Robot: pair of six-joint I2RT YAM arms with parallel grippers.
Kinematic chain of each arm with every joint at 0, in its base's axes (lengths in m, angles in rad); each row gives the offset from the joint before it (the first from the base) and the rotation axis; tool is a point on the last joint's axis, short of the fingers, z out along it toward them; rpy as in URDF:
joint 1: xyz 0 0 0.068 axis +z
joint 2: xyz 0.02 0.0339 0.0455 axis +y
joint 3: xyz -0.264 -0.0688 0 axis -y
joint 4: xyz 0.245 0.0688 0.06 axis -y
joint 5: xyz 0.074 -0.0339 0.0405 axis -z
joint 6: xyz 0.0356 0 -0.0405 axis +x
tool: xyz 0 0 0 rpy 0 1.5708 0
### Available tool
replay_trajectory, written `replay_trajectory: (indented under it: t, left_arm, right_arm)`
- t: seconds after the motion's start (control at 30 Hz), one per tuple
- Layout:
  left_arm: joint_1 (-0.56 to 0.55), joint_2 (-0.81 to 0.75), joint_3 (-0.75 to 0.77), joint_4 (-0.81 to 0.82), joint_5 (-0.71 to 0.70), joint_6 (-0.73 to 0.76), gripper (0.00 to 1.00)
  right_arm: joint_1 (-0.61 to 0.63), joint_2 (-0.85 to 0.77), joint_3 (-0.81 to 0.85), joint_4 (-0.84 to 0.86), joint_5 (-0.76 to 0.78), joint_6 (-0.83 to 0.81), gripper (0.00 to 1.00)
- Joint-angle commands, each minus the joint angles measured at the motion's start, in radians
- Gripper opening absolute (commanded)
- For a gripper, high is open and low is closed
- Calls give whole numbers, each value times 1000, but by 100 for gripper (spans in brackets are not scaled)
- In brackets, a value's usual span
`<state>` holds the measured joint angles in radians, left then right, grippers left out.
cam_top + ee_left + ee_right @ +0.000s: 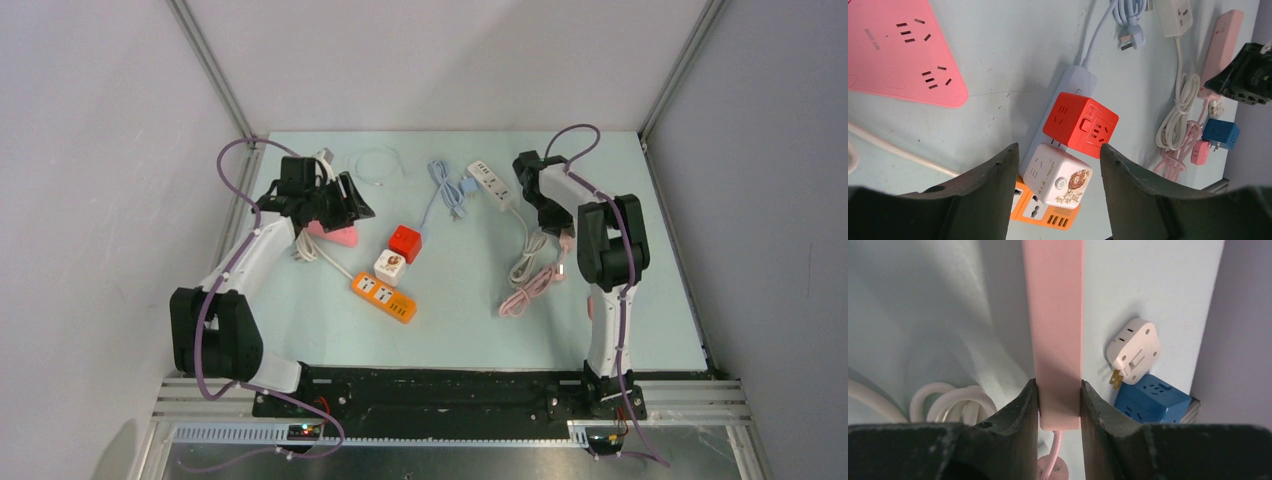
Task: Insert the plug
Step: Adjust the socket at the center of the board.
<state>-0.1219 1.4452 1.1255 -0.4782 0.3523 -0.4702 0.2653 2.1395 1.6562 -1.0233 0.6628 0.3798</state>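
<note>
Right gripper point(1057, 390) is clamped on the pink power strip point(1053, 315) (near its cord end) at the table's right side. Left gripper point(1058, 152) has jaws apart, over the red cube point(1080, 121) and white cube point(1058, 175).

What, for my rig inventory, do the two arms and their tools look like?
Both the left arm and right arm have white link shells between bulky black joint housings. A thin purple cable loops along each. The left tool and right tool are black, with two broad, matte, wedge-shaped fingers. No markings are visible.
</note>
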Motion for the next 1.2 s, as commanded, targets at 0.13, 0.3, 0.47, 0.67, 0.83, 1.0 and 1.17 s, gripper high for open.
replay_trajectory:
  t: [0.13,0.3,0.47,0.67,0.83,1.0,1.17]
  left_arm:
    - [5,-47,-4,23,60,14,65]
    - [-9,-53,5,23,166,62,65]
    - [-146,-89,18,25,228,168,71]
    - [-382,-39,69,51,173,325,81]
    - [-562,65,101,166,55,371,85]
    - [-701,176,73,373,-27,369,86]
    - [-811,236,36,549,-115,346,89]
  right_arm:
    - [-25,-47,-76,-44,128,-58,0]
    - [-63,-85,-62,-57,181,-78,0]
    - [-69,-62,-2,-47,140,-83,0]
    - [-50,7,41,-52,65,-33,0]
    - [-67,26,44,-54,-16,1,0]
    - [-75,53,61,-77,-94,22,0]
    - [-90,49,33,-70,-148,46,0]
